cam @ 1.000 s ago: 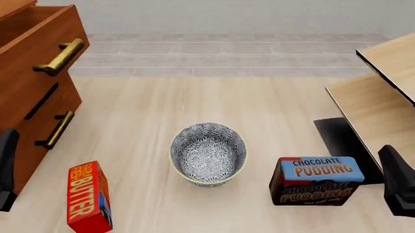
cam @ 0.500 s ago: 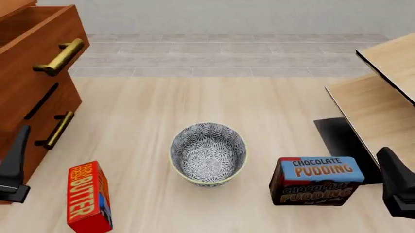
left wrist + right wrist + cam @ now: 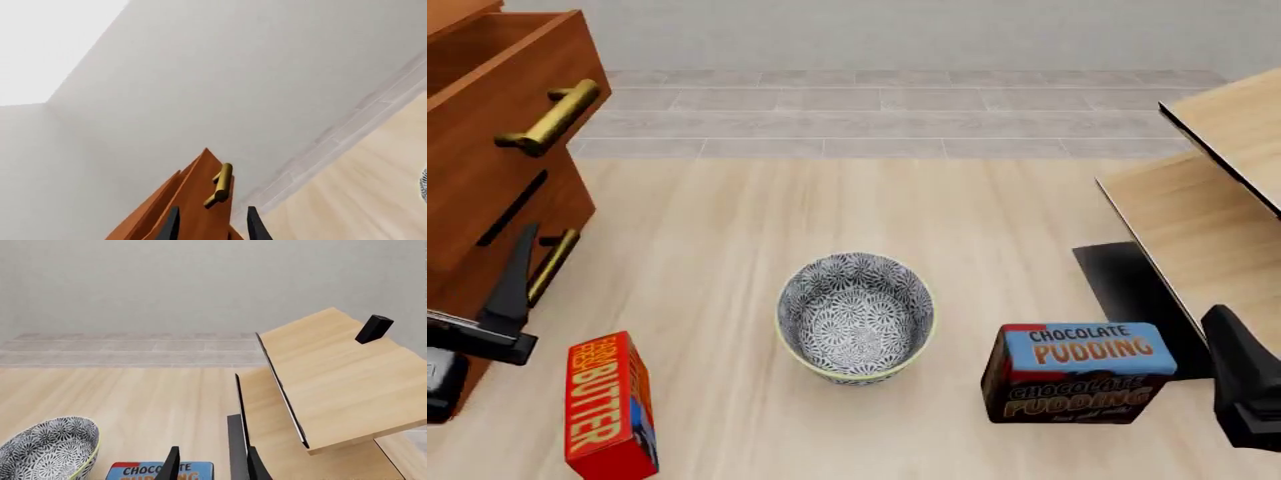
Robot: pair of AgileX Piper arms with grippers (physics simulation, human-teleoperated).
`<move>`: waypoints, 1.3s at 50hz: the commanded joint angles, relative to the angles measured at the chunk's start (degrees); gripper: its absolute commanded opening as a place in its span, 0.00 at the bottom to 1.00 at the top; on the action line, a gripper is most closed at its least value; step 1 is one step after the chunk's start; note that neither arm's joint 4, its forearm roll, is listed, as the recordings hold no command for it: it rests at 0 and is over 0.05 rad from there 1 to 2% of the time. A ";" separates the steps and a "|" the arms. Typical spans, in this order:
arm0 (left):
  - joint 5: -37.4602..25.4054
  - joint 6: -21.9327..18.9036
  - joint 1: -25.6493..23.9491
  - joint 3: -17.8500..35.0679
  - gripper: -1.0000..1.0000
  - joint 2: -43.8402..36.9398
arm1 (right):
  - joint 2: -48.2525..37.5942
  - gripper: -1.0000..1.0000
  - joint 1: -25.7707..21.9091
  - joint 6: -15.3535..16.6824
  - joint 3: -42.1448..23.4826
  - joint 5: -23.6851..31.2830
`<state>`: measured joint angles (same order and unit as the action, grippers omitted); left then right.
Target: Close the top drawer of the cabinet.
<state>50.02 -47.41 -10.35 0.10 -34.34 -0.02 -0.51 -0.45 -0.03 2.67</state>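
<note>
Front view: "BUTTER" box (image 3: 610,407), "CHOCOLATE PUDDING" box (image 3: 1077,371)

Reddish-brown cabinet (image 3: 481,170) with brass handles; floral grey-and-white bowl (image 3: 856,315); red butter box (image 3: 610,405); blue-and-brown pudding box (image 3: 1078,372).

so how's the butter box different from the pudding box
The butter box is red with yellow lettering, stands narrow and tall at the near left, by the cabinet. The pudding box is blue on top and dark brown below, sits wide and low at the near right, right of the bowl. Both are printed cartons on the table.
</note>
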 commanded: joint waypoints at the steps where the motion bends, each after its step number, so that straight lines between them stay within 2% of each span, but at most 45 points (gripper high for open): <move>1: 9.90 -2.70 0.06 -0.08 1.00 -9.75 | 0.01 1.00 -0.08 0.18 0.02 0.06; 7: 9.51 -0.68 2.11 1.49 1.00 -13.64 | 0.01 1.00 0.06 0.26 0.02 0.18; 12: 13.35 -1.86 2.64 2.46 1.00 -18.68 | 0.01 1.00 0.17 0.37 0.02 0.17; 16: 10.75 -1.24 4.26 5.26 1.00 -20.43 | 0.01 1.00 0.97 0.31 0.02 -0.05; 18: 12.26 -2.12 4.31 5.65 1.00 -21.92 | 0.01 1.00 1.23 0.19 0.01 -0.13; 31: 10.71 -4.25 3.80 9.31 1.00 -24.38 | 0.01 1.00 1.38 0.27 0.01 -0.39; 44: 17.24 -7.57 3.87 10.14 1.00 -32.90 | 0.01 1.00 1.51 0.32 -0.02 -0.51; 56: 17.78 -8.76 6.55 12.98 1.00 -34.75 | 0.01 1.00 1.26 0.46 -0.01 -0.51; 57: 13.45 -6.71 6.48 14.27 1.00 -32.78 | 0.01 1.00 1.29 0.49 0.00 -0.51; 58: 12.64 -6.58 6.81 14.68 1.00 -32.24 | 0.01 1.00 1.34 0.50 0.00 -0.53; 59: 15.87 -8.52 6.55 14.06 1.00 -33.42 | 0.01 1.00 1.41 0.48 -0.01 -0.47; 62: 14.24 -7.93 6.70 14.84 1.00 -33.13 | 0.01 1.00 1.54 0.47 0.00 -0.49; 65: 16.49 -9.52 6.73 14.97 1.00 -35.03 | 0.01 1.00 1.52 0.51 0.00 -0.55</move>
<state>65.16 -55.29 -5.23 12.79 -67.12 -0.01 0.94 -0.01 -0.03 2.17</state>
